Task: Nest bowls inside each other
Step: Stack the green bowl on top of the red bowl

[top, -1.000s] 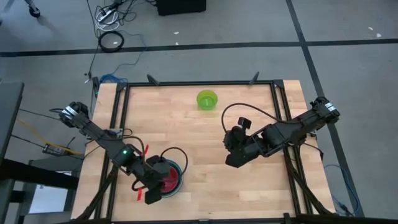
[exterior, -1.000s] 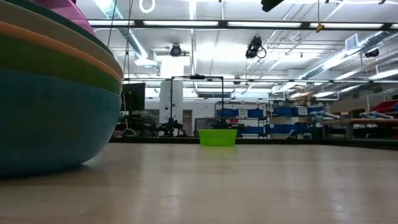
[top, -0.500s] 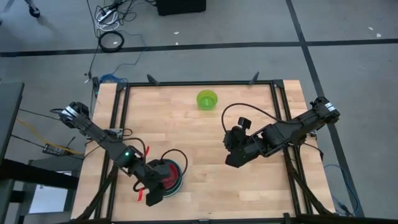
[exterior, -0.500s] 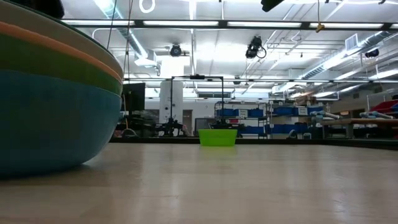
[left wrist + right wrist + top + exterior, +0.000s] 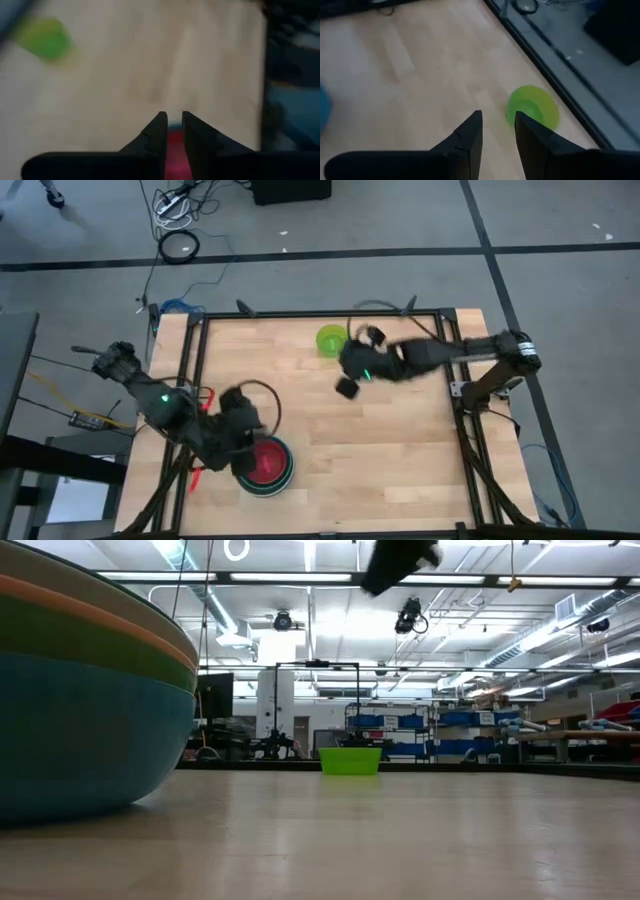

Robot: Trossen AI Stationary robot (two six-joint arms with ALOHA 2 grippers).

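A stack of nested bowls (image 5: 266, 466) stands near the table's near-left part, a teal rim outside and a pink-red bowl (image 5: 175, 145) innermost. In the low view the stack (image 5: 80, 700) fills the left and rests on its teal base. A single lime green bowl (image 5: 332, 340) sits upright near the far edge, also in the right wrist view (image 5: 532, 107). My left gripper (image 5: 255, 442) hovers above the stack's far-left side, its fingers (image 5: 171, 116) narrowly open with nothing between them. My right gripper (image 5: 346, 387) hangs open in the air just near of the green bowl (image 5: 350, 761), clear of it.
A black frame rail (image 5: 320, 314) runs round the wooden tabletop (image 5: 400, 450). The middle and right of the table are bare wood. Cables lie on the floor beyond the far edge (image 5: 178, 246).
My left gripper has risen off the bowl stack and moved toward the table's far edge, leaving the pink-red bowl sunk in the stack. My right gripper has swung from the table's middle right toward the far edge, close to the lime green bowl.
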